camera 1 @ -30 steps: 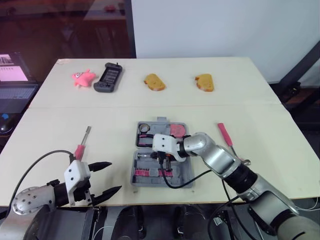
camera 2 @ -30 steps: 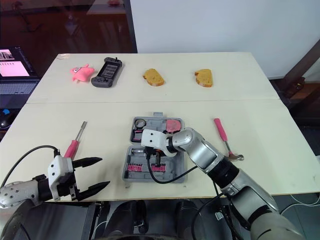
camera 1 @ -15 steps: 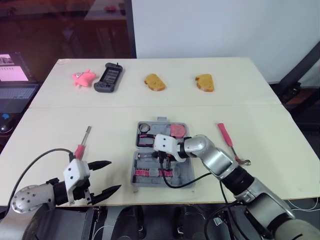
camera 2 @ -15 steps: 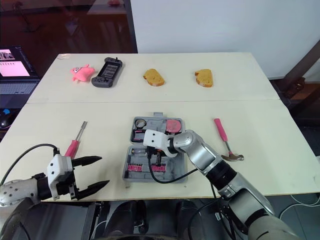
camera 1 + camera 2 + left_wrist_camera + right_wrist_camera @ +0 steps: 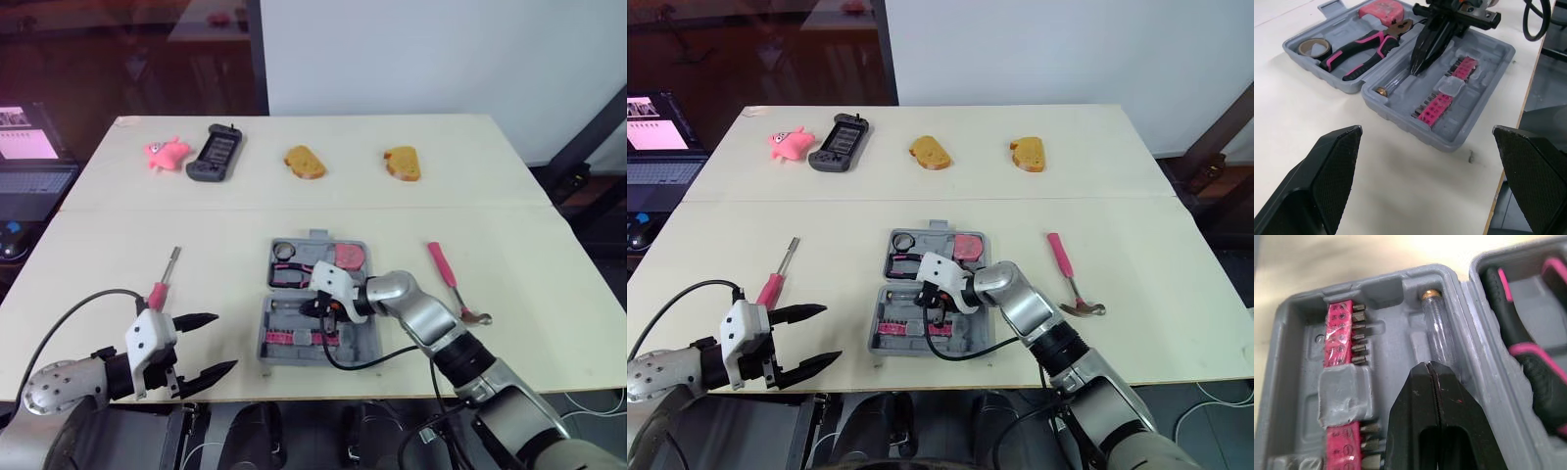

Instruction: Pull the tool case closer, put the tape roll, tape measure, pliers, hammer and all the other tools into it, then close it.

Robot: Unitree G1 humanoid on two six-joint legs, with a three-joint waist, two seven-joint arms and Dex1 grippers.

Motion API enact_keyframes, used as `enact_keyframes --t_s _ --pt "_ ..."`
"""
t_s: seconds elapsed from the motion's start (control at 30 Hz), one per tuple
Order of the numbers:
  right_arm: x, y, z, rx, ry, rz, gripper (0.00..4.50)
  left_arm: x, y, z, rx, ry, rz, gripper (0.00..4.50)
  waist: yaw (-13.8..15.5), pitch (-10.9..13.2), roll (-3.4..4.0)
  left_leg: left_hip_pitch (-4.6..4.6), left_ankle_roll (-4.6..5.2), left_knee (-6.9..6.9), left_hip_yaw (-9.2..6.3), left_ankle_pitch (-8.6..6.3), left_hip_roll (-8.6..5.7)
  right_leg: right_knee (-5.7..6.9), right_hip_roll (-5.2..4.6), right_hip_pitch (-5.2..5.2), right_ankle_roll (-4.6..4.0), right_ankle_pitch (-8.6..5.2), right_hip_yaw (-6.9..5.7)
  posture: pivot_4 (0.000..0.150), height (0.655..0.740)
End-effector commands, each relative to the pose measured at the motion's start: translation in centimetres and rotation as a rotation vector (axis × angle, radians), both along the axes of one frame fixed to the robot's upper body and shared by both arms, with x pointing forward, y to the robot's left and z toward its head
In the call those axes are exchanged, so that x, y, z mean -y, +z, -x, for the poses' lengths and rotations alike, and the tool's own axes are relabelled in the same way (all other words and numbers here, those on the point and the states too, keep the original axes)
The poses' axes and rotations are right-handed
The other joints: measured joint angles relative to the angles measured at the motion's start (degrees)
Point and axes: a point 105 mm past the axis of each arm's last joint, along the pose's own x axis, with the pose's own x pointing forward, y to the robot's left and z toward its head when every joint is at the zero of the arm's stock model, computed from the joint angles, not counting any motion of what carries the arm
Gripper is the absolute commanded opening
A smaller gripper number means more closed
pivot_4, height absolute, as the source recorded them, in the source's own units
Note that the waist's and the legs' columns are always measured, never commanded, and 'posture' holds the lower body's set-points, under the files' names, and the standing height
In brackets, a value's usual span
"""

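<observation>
Well, my right gripper (image 5: 1431,369) is clenched tight with nothing between its fingers, tips resting on the clear plastic tool with a brass end (image 5: 1436,328) in the near half of the open grey plastic tool case (image 5: 1488,54), which sits at the near middle of the table. My left gripper (image 5: 220,344) hangs spread wide by the near left edge. Pressing here, I judge the tips could skid off that slick tube or shove the case nearer the edge. My black cable (image 5: 351,365) loops over its near right corner and could get caught when the halves fold. The pink-handled hammer (image 5: 443,266) on the right and the pink-handled screwdriver (image 5: 157,292) on the left lie outside, so closing now would be premature
</observation>
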Motion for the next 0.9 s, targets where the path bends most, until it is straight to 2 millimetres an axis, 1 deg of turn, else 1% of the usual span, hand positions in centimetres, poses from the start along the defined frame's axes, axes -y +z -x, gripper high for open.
enact_keyframes --t_s 0.03,0.1,0.17,0.27,0.3,0.33,0.37,0.43,0.53,0.57,0.6,0.63,0.67,0.73,0.8,0.9 --pt "-0.8 4.2 -0.4 0.132 0.036 -0.156 0.01 -0.3 0.9 -0.2 0.027 0.002 0.003 4.5 -0.07 0.01 0.01 -0.01 0.0 0.0 0.01 0.0 -0.01 0.0 0.0 -0.01 0.0 0.0 0.0 0.15 0.7188" --pt "0.1 6.3 -1.1 0.23 0.006 -0.203 0.01 -0.6 1.2 -0.5 0.033 0.011 0.015 4.5 -0.13 0.01 0.01 -0.02 0.0 0.0 0.01 0.0 -0.01 0.01 0.01 -0.04 0.0 0.0 0.0 0.15 0.7188" --pt "1.0 7.4 -1.3 0.29 -0.017 -0.229 0.01 -0.9 1.5 -0.5 0.035 0.018 0.023 4.5 -0.08 0.01 0.01 -0.03 0.0 0.0 0.02 0.0 -0.01 0.0 0.01 -0.04 0.0 0.0 0.0 0.15 0.7188" --pt "3.3 7.7 -0.6 0.242 0.007 -0.241 0.01 -2.1 1.7 -0.6 0.025 0.048 0.023 4.5 0.19 0.01 0.01 -0.02 0.0 0.0 0.01 0.0 -0.01 -0.01 0.01 -0.02 0.01 -0.01 0.0 0.15 0.7188" --pt "4.4 8.0 -0.5 0.223 0.001 -0.243 0.25 -2.8 1.7 -0.6 0.025 0.063 0.015 4.5 0.29 0.01 0.01 -0.01 0.02 0.0 0.01 -0.01 -0.01 -0.03 0.01 0.01 0.01 -0.01 0.0 0.15 0.7188" --pt "6.1 8.6 -0.5 0.198 -0.04 -0.287 0.51 -4.0 1.9 -0.8 0.036 0.105 0.006 4.5 0.43 0.01 0.0 -0.01 0.02 0.0 0.01 -0.02 -0.02 -0.04 0.0 0.0 0.02 -0.01 0.0 0.15 0.7188" --pt "8.2 9.0 -0.5 0.205 -0.081 -0.301 0.82 -5.6 2.1 -0.8 0.046 0.154 0.002 4.5 0.76 0.02 0.0 -0.02 0.03 0.0 0.01 -0.02 -0.02 -0.04 0.0 0.0 0.02 -0.01 0.0 0.15 0.7188" --pt "11.3 8.9 -0.3 0.227 -0.156 -0.287 1.85 -7.8 2.1 -0.6 0.053 0.227 0.0 4.5 1.17 0.02 0.0 -0.02 0.04 0.0 0.02 -0.02 -0.03 -0.06 0.0 -0.01 0.01 -0.01 0.0 0.15 0.7188" --pt "16.0 8.1 0.1 0.236 -0.29 -0.251 3.21 -10.9 1.7 0.1 0.056 0.339 -0.001 4.5 1.22 0.02 -0.01 0.0 0.05 0.0 0.03 -0.04 -0.03 -0.08 0.0 -0.01 0.01 -0.01 0.0 0.15 0.7188" --pt "16.8 8.0 0.3 0.243 -0.31 -0.242 3.8 -11.6 1.7 0.2 0.059 0.363 -0.003 4.5 1.22 0.02 -0.01 0.0 0.05 0.0 0.03 -0.04 -0.02 -0.09 0.0 -0.01 0.0 -0.01 -0.01 0.15 0.7188" --pt "18.0 7.9 0.5 0.258 -0.344 -0.238 4.22 -12.6 1.7 0.4 0.067 0.396 -0.009 4.5 1.22 0.02 -0.01 0.01 0.05 0.0 0.03 -0.04 -0.01 -0.09 0.0 -0.01 0.0 -0.01 -0.01 0.15 0.7188" --pt "19.9 7.8 0.9 0.28 -0.393 -0.217 4.44 -14.2 1.9 0.7 0.08 0.453 -0.01 4.5 1.22 0.02 -0.01 0.01 0.04 0.0 0.03 -0.04 0.0 -0.09 0.0 -0.02 0.0 -0.02 -0.01 0.15 0.7188" --pt "21.2 7.7 1.3 0.297 -0.424 -0.202 4.44 -15.3 2.1 1.0 0.09 0.491 -0.009 4.5 1.26 0.02 -0.01 0.0 0.04 0.0 0.03 -0.04 0.0 -0.09 0.0 -0.02 -0.01 -0.02 -0.01 0.15 0.7188" --pt "24.5 7.5 2.0 0.331 -0.533 -0.174 4.44 -17.5 2.5 1.5 0.112 0.569 -0.017 4.5 1.31 0.02 -0.01 0.0 0.05 0.0 0.04 -0.04 0.0 -0.1 -0.02 -0.02 0.0 -0.02 -0.01 0.15 0.7188" --pt "27.0 6.9 2.7 0.347 -0.608 -0.121 4.44 -19.4 3.2 1.7 0.142 0.645 -0.007 4.5 1.23 0.02 -0.01 0.0 0.07 0.0 0.06 -0.06 0.02 -0.13 -0.07 -0.27 0.0 -0.02 -0.01 0.15 0.7188" --pt "29.6 5.9 3.9 0.345 -0.675 -0.06 4.44 -21.1 3.6 2.5 0.159 0.715 0.003 4.5 1.18 0.01 -0.03 0.0 0.06 0.0 0.04 -0.06 0.05 -0.13 -0.07 -0.28 -0.15 -0.1 -0.01 0.15 0.7188"
